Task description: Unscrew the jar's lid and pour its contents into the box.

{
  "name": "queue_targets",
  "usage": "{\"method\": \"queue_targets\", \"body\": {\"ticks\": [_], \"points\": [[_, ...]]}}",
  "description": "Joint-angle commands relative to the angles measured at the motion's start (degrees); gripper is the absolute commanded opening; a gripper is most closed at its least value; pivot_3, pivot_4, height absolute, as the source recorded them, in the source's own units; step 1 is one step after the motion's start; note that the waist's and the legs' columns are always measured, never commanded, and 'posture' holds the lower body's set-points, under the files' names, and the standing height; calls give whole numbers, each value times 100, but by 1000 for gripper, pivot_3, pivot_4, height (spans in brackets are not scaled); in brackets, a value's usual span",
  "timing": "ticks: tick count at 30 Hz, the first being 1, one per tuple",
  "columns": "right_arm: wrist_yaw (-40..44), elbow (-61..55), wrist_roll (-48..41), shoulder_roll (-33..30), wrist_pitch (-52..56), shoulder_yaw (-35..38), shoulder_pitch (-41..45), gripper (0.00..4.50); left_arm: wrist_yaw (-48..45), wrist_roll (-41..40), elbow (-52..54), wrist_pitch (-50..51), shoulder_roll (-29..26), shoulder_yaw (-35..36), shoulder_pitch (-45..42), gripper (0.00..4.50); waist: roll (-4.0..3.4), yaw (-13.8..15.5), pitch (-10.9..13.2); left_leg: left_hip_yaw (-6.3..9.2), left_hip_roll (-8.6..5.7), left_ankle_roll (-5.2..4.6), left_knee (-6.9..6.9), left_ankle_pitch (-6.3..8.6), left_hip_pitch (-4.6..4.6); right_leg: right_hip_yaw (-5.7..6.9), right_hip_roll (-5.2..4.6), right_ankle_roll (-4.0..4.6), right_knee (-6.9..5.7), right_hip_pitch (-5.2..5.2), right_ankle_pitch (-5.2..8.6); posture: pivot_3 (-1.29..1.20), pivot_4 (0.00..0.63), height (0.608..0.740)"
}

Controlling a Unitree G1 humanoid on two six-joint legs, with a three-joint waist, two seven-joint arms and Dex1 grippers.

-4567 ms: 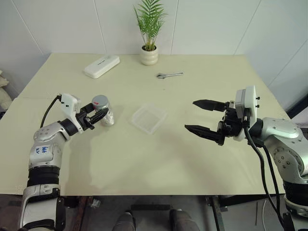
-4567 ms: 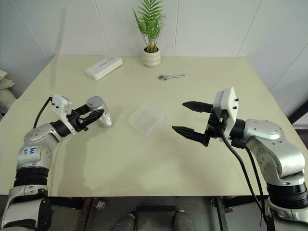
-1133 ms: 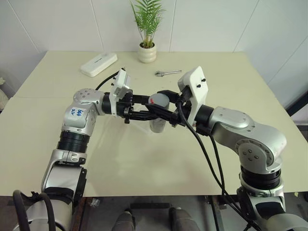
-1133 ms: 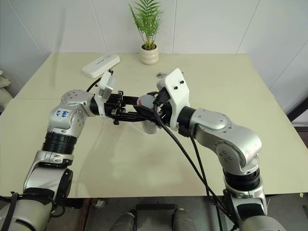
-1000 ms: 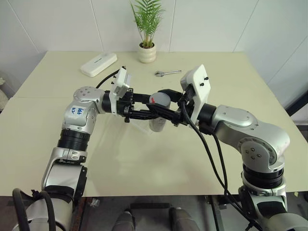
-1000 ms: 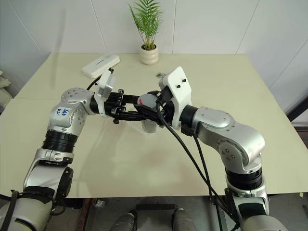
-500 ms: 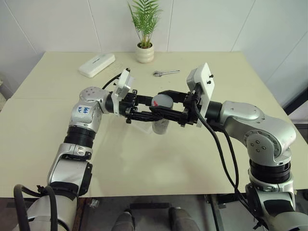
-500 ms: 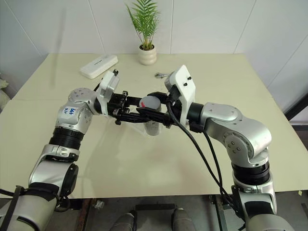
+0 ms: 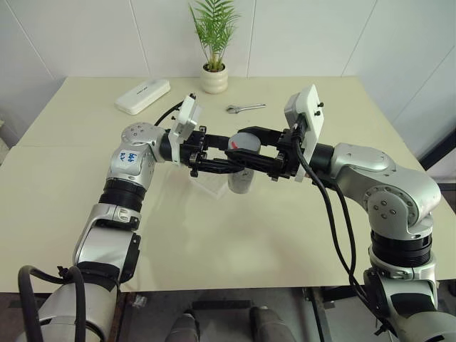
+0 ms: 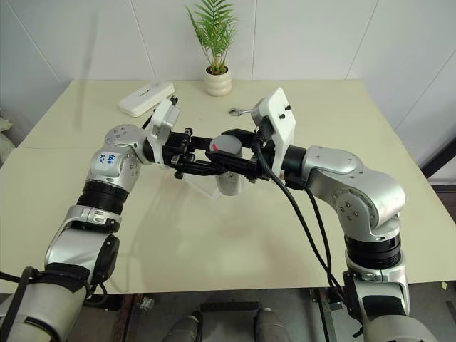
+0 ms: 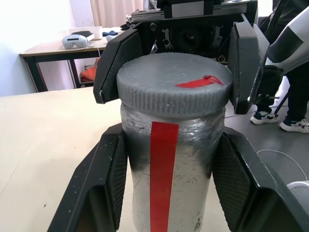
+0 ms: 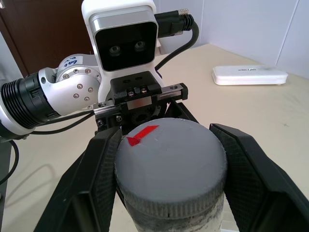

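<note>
- The left gripper is clamped on the body of the jar, holding it upright in the air above the table, between the 2 arms.
- The right gripper is closed on the lid, 1 finger pressed to each side of its ribbed rim.
- Risk 1: if the left grip is too light, the whole jar could turn along with the lid, so the thread would never loosen. The foil-like surface looks slick, which makes this likelier.
- Risk 2: the right fingers bear on a shallow rim; an off-axis twist could make them slide off or tilt the jar in the left grip.
- Risk 3: should the lid come free suddenly while the jar leans, the contents might spill onto the table short of the box, which lies on the table just below and behind the jar, partly hidden by the arms.
- The jar is a small silvery-grey cylinder with a crinkled metallic skin and 1 vertical red stripe down its side.
- The lid is a flat grey cap, as wide as the jar, with a small red mark on top; it looks fully seated.
- The contents cannot be seen through the opaque wall.
</note>
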State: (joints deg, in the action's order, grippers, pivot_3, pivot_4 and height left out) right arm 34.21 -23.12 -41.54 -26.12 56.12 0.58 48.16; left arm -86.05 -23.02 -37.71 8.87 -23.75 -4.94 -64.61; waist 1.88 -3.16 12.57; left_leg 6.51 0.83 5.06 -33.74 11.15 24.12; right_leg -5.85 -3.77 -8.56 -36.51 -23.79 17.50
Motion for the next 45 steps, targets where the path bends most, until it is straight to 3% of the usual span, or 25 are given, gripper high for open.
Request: {"method": "queue_targets", "body": {"ticks": [1,5,11,45], "points": [[972,-778,-827,278,-465,-199,320,2583,-195,253,-200,110,1,-146,-36,2143,0,-1,0,0,0,0,0,0,0,0,0,0,0,0,0,0,150,740],[989,-751,-807,260,-450,-205,300,2583,-163,180,118,241,-48,-141,28,2141,0,-1,0,0,0,0,0,0,0,-1,0,0,0,0,0,0,150,740],[1024,-698,-665,229,-543,-217,293,4496,-83,80,445,390,-153,-105,101,2105,-2,-4,1,2,2,0,-1,0,0,0,4,0,-1,1,0,0,150,740],[679,-449,44,-140,-1049,-244,-50,4500,-34,41,1761,1220,-1067,24,414,2072,-8,-12,5,14,8,1,-6,-1,0,1,18,5,-9,3,2,0,150,740]]}}
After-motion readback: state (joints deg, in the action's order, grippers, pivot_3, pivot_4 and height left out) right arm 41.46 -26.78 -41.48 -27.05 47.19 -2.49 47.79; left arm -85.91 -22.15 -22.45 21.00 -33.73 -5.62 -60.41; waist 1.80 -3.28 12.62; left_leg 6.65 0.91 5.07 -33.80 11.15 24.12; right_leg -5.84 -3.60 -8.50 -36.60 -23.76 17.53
